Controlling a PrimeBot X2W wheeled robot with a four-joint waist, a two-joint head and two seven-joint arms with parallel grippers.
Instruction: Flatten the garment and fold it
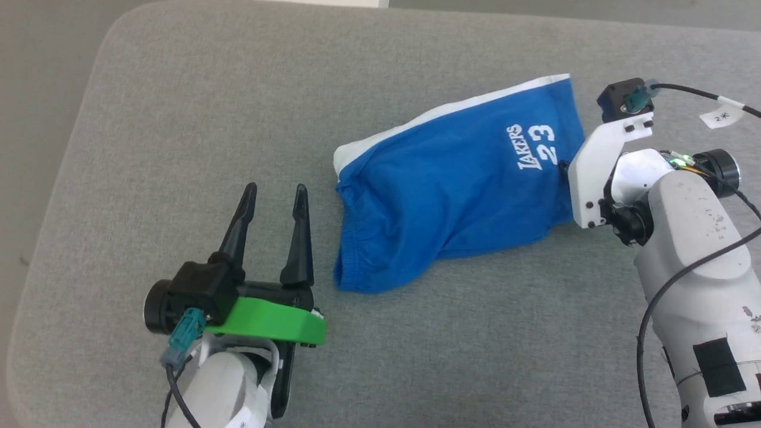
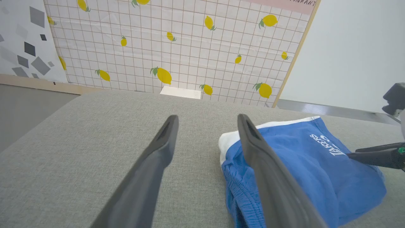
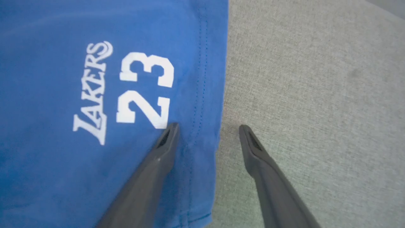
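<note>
The garment [image 1: 458, 190], bright blue shorts with a white side stripe and white "LAKERS 23" lettering, lies doubled over on the grey padded surface [image 1: 178, 119]. Its elastic waistband is at the lower left and its hem at the right. My left gripper [image 1: 276, 196] stands open just left of the waistband, touching nothing. In the left wrist view the left gripper [image 2: 208, 122] has the garment [image 2: 303, 164] beside its right finger. My right gripper [image 3: 207, 129] is open above the hem of the garment [image 3: 95, 142], one finger over the blue cloth and the other over the grey surface. Its wrist [image 1: 594, 172] hides the fingers in the head view.
The padded surface has a rounded corner at the upper left [image 1: 113, 35], with floor [image 1: 30, 119] beyond it. A black cable [image 1: 689, 92] with a white tag hangs by the right arm. A lemon-patterned wall panel [image 2: 177, 47] stands behind the surface.
</note>
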